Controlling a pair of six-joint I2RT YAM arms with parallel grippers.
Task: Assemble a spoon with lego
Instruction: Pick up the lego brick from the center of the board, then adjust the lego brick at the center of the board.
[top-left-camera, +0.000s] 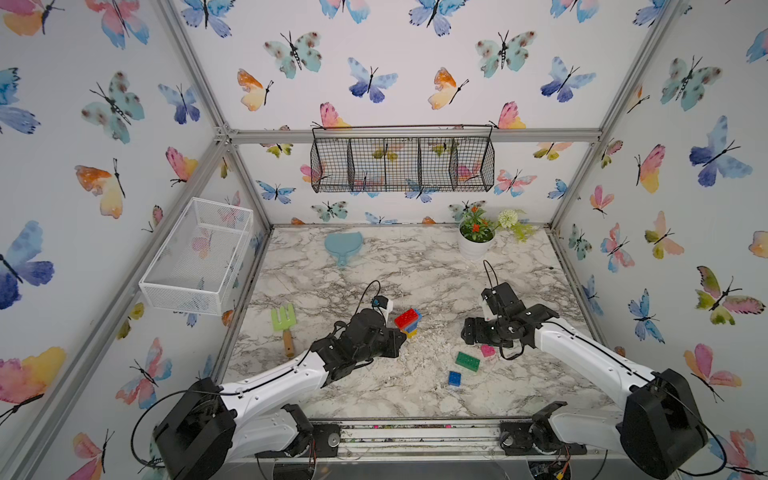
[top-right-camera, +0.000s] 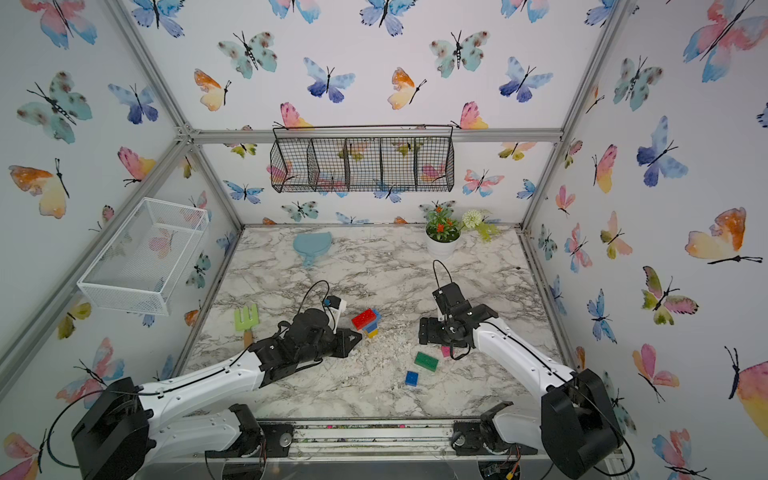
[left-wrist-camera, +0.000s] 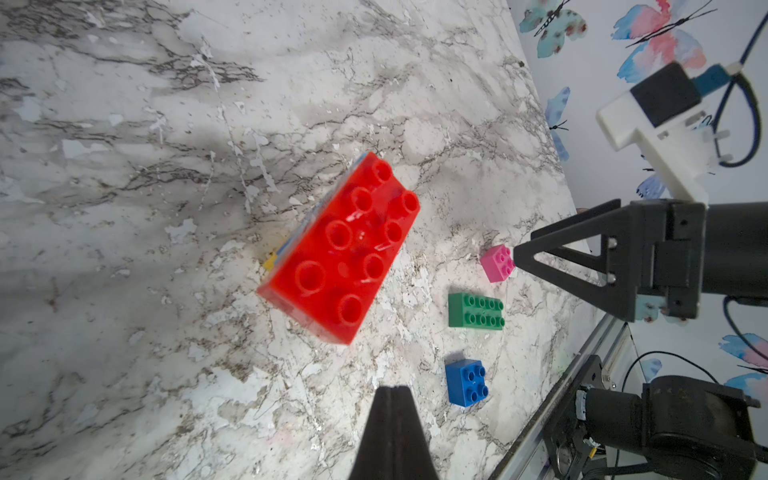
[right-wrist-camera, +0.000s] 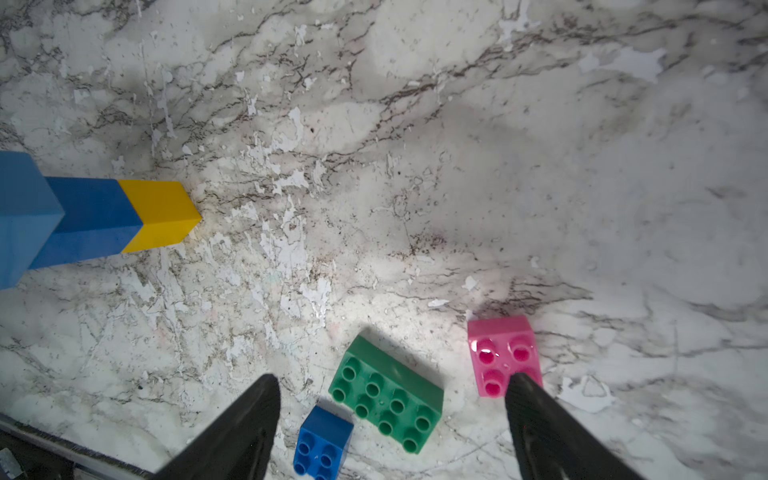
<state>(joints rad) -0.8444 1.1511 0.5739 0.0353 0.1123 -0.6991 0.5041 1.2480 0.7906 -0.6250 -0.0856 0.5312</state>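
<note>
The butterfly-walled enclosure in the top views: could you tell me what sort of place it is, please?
Probably a robot test cell dressed as a child's playroom: an aluminium frame, butterfly wallpaper and a marble-pattern tabletop with a green toy brick.

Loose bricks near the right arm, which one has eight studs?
The green brick, the long one; the pink brick and blue brick beside it are short squares.

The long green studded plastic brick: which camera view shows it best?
Right wrist view: the green brick is large, unobstructed, all eight studs clear. Left wrist view shows it smaller; both top views show it tiny.
</note>
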